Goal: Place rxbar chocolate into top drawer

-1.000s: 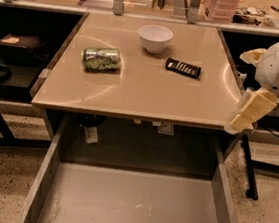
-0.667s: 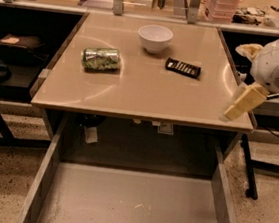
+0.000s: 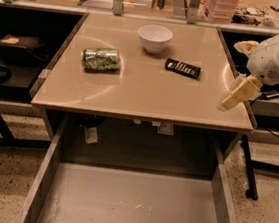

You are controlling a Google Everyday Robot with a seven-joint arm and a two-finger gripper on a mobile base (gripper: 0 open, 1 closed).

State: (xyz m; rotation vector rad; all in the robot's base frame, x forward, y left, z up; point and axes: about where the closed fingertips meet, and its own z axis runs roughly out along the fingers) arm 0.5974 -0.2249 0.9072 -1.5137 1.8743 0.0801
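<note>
The rxbar chocolate (image 3: 183, 68), a flat black wrapper with pale lettering, lies on the beige tabletop right of centre, in front of the white bowl. The top drawer (image 3: 49, 173) is pulled out below the table's front edge, and its pale-grey bottom is bare. My gripper (image 3: 230, 99) hangs from the white arm at the table's right edge. It is to the right of the bar and nearer the front, not touching it. It holds nothing that I can see.
A crushed green can (image 3: 100, 59) lies on the left part of the table. A white bowl (image 3: 154, 37) stands at the back centre. A rail with posts (image 3: 116, 6) runs behind the table. Dark shelves and a black stand (image 3: 248, 161) flank the table.
The arm and gripper have moved left and a little down, from beside the table's right edge to over it. The bar, can, bowl and drawer have not moved.
</note>
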